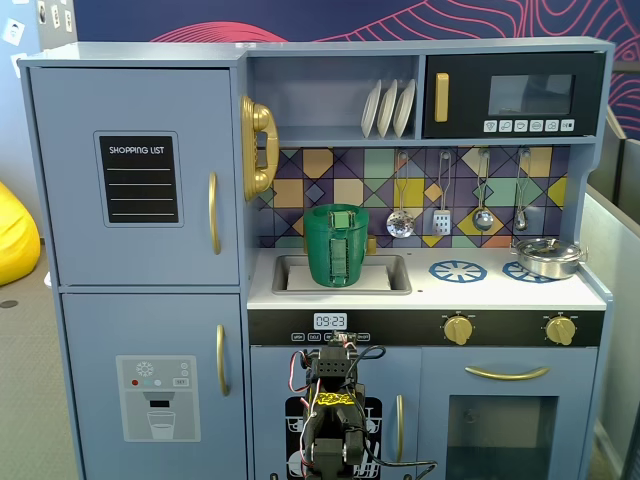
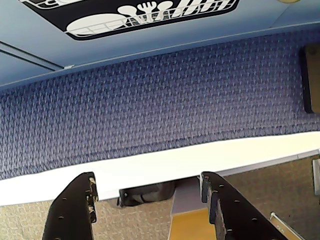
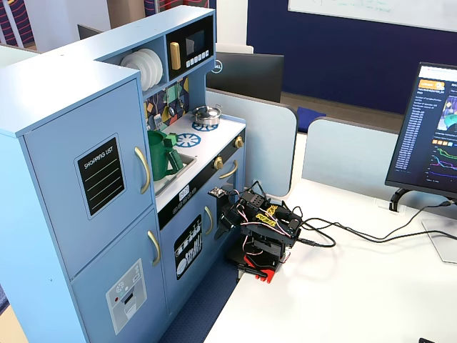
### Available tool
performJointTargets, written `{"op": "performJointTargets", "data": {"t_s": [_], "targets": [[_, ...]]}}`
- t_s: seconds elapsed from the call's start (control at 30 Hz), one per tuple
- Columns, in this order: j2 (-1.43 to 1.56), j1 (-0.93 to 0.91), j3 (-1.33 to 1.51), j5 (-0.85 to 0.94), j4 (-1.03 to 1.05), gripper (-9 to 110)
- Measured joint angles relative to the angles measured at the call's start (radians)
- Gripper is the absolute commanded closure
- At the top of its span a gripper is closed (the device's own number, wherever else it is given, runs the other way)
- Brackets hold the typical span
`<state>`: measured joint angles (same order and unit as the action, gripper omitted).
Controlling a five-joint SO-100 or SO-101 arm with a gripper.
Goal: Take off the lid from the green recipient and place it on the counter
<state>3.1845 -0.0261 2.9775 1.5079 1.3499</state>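
The green recipient stands upright in the recessed sink at the left of the white counter. The lid sits on its top, with the small block handle in the middle. The recipient also shows in a fixed view from the side. My arm is folded low on a white table in front of the kitchen, far below the counter. In the wrist view my gripper is open and empty, pointing down at blue carpet and the table edge. Recipient and lid are out of the wrist view.
A silver pan sits on the right burner ring. Utensils hang on the back wall above the counter. White plates stand on the shelf above. A monitor and cables are on the table.
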Motion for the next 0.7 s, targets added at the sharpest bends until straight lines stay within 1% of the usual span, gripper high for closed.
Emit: {"op": "performJointTargets", "data": {"t_s": [0.7], "targets": [[-0.003, -0.005, -0.014, 0.011, -0.021, 101]]}}
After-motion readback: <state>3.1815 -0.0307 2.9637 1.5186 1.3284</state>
